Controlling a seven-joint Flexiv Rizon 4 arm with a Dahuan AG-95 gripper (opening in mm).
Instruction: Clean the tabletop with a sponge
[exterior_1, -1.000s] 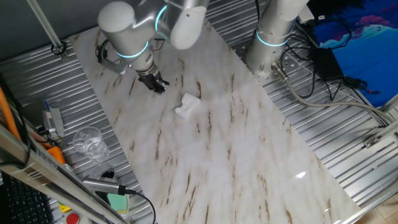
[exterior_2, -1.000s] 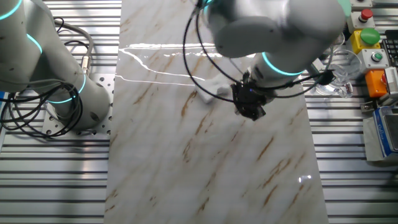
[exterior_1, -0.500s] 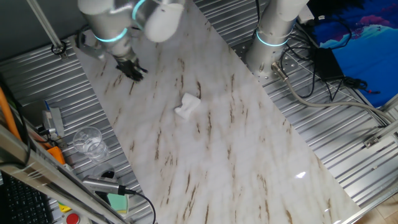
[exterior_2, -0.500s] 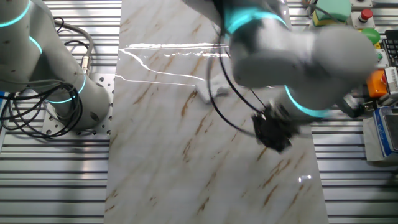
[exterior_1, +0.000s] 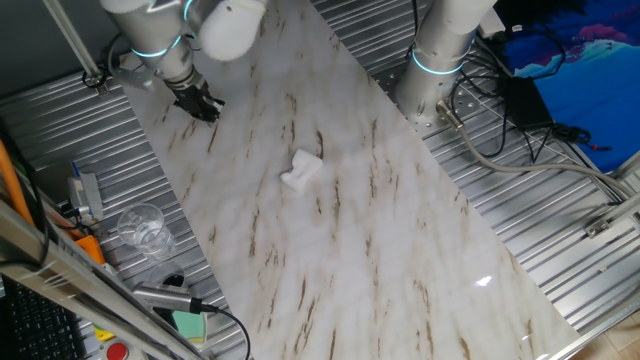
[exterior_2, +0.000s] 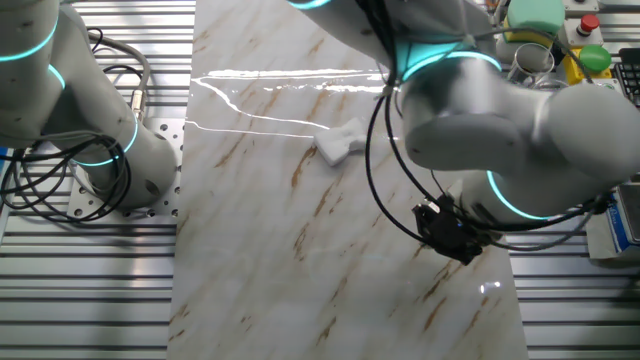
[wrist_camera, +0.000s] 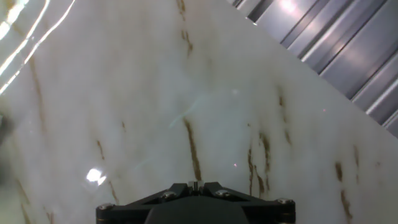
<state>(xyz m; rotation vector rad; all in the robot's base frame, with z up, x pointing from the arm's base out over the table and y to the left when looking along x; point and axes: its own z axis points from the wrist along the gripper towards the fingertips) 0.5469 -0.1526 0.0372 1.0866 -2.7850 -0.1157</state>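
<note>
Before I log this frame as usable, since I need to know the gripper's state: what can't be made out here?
- Gripper opening: too small and dark in both fixed views; only the hand view shows it, fingers closed together at the bottom edge.
- Sponge is out of the hand view.
- Whether the fingertips touch the tabletop: cannot tell.

Glossy white marble-look surface (exterior_1: 380, 250) with brown streaky veins, a long rectangular slab resting on ribbed grey metal decking (exterior_1: 560, 215). A small white soft sponge (exterior_1: 301, 170) lies on it, toward 11 o'clock of the slab's centre.
</note>
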